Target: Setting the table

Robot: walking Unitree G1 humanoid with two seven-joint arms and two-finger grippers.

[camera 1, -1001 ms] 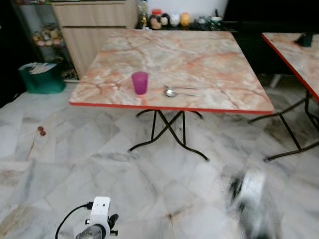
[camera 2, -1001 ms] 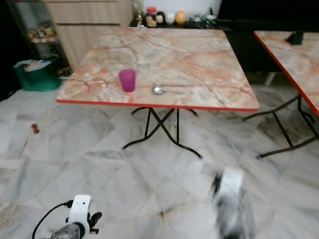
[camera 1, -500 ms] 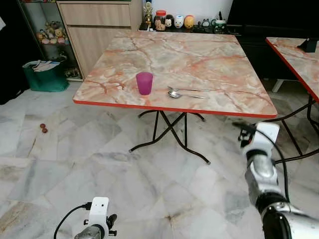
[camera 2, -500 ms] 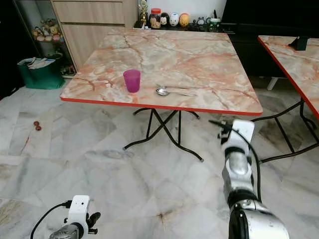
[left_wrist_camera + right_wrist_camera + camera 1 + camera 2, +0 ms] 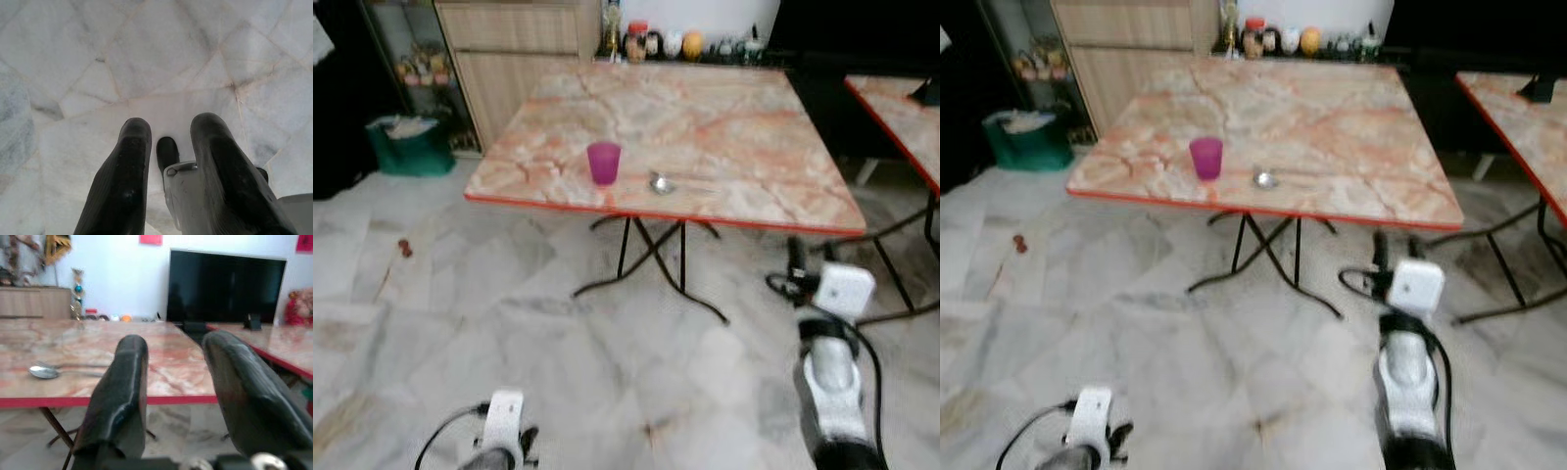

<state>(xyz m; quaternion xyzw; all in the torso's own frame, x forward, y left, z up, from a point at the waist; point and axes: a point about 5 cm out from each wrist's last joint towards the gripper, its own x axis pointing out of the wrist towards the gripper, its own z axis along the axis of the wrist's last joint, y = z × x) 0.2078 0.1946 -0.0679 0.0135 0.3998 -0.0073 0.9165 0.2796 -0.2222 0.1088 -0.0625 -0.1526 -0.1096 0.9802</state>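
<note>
A purple cup stands near the front edge of the marble table with the red rim. A spoon lies just to the cup's right, also seen as a spoon in the right wrist view. My right gripper is raised in front of the table's front right corner, above the tabletop's height, open with nothing between its fingers. My left gripper hangs low over the floor, open and holding nothing.
Black folding legs stand under the table. A second marble table is at the right. A green bin and a wooden cabinet stand at the back left. Small jars and ornaments line the far edge.
My right arm has swung up from low at my side to in front of the table's corner. The picture has shifted slightly and blurred with the camera's own movement.
</note>
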